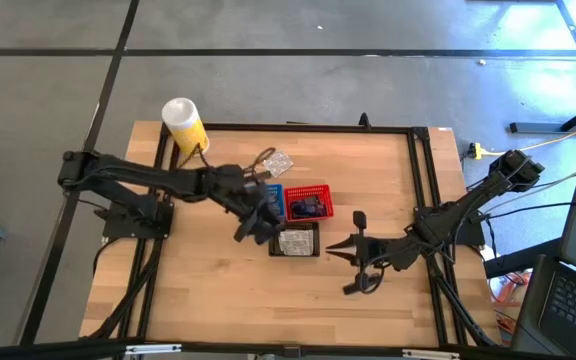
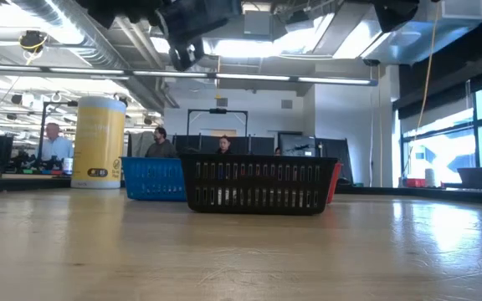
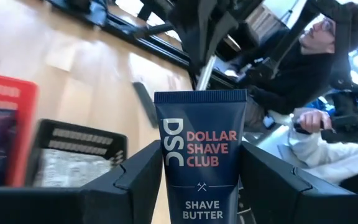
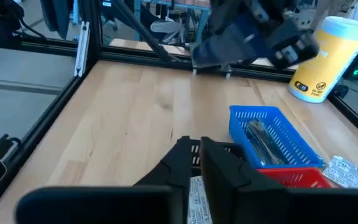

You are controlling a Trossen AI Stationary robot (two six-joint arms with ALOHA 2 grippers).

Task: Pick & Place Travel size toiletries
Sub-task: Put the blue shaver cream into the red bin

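Dark navy tube clamped upright between the left claw fingers, above the worktop, at nine o'clock of the black basket. Right claw, fingers nearly together, empty, at four o'clock of that basket.

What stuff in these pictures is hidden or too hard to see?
- Dollar Shave Club tube held in the left gripper: its lower end is cut off by the left wrist view's edge.
- Black basket contents: in the low view its wall hides them.
- Red basket contents: dark items, too small in the high view.
- Right gripper: its own fingers block the packet beneath in the right wrist view.
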